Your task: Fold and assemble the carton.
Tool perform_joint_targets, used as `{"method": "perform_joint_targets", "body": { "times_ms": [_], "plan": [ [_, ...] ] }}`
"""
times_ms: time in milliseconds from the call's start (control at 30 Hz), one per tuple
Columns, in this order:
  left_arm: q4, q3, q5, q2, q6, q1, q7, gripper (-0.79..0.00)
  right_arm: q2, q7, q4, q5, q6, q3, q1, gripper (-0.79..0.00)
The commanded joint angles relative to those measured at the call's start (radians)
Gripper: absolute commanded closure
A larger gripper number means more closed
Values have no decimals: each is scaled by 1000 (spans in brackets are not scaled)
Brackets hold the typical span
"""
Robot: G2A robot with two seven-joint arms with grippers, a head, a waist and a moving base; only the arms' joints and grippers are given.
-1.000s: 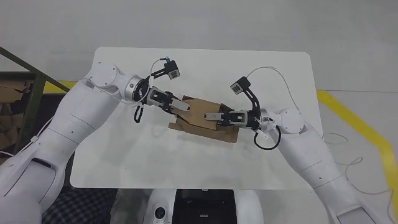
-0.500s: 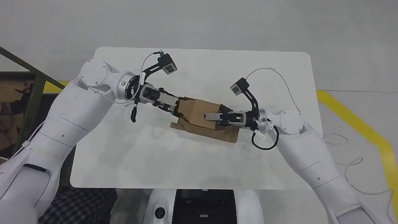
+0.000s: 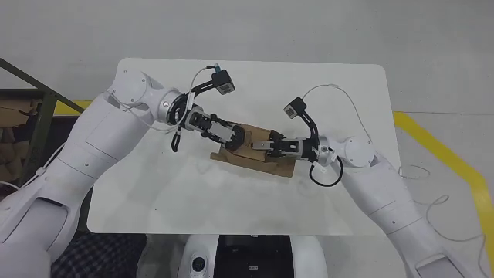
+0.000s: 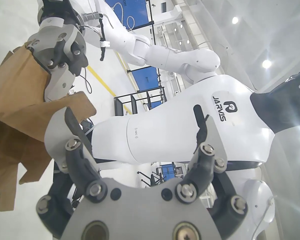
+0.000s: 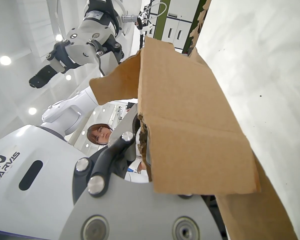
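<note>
A brown cardboard carton lies partly folded in the middle of the white table. My right gripper is shut on one raised panel of the carton; one finger shows in the right wrist view, the other is hidden behind the cardboard. My left gripper hangs open at the carton's left end. In the left wrist view its fingers stand wide apart, and a carton flap touches one of them. The right gripper shows beyond, holding the cardboard.
A white cable loops over the table's back right part by the right arm. Bare table surrounds the carton on all sides. A green frame stands off the left edge, and a yellow floor line runs on the right.
My left gripper rose a little and opened wider over the carton's left end. The right gripper kept its hold and hardly moved.
</note>
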Motion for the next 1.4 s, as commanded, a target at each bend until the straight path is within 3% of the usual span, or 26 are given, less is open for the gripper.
{"method": "perform_joint_targets", "body": {
  "times_ms": [0,567,967,1367],
  "plan": [
    [4,5,15,-5,0,-7,0,-785,0,1,-2,-1,-1,1,-1,0],
    [0,6,106,-33,28,-22,15,-785,-1,3,-15,-5,-2,8,-12,0],
    [38,-121,72,-1,27,74,5,-785,0,9,-16,18,-10,24,-23,0],
    [28,-180,133,11,55,121,45,-785,-2,27,-57,17,-9,16,-33,0]
  ]
}}
